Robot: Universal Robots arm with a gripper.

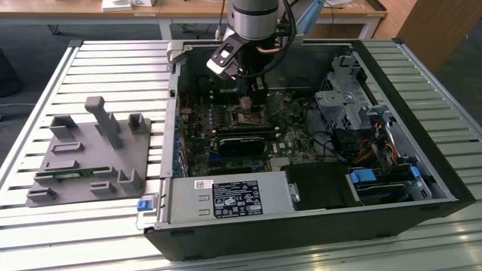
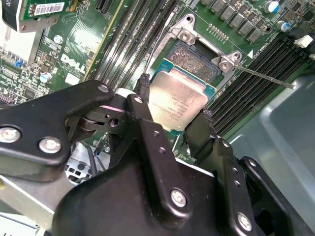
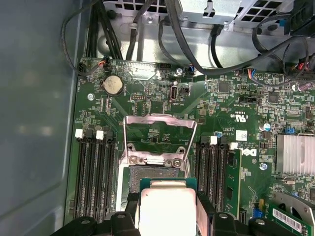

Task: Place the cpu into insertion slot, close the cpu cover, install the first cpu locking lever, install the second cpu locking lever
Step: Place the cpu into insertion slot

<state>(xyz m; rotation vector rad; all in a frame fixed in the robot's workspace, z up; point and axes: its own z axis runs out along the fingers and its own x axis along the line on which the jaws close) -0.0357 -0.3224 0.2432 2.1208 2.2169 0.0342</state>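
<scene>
My gripper (image 2: pixel 174 102) is shut on the cpu (image 2: pixel 178 98), a silver-topped square chip pinched between two black fingers (image 2: pixel 143 84). The chip hangs just over the insertion slot (image 2: pixel 196 61) and covers its near part, while the contact field beyond stays bare. In the first wrist view the cpu (image 3: pixel 167 209) sits in the gripper (image 3: pixel 168 202) at the edge of the insertion slot (image 3: pixel 152 172). The cpu cover (image 3: pixel 157 118) stands flipped open behind the socket. A thin locking lever (image 2: pixel 266 76) sticks out sideways, unlatched. In the exterior view the gripper (image 1: pixel 252 100) reaches down into the computer case (image 1: pixel 301 237).
Long black memory slots (image 3: pixel 93 172) flank the socket on both sides. A black card (image 1: pixel 241 141), the power supply (image 1: pixel 226 199) and a drive cage (image 1: pixel 346 101) crowd the case, with cables (image 3: pixel 206 59) behind the board. A grey fixture plate (image 1: pixel 90 152) lies at the exterior view's left.
</scene>
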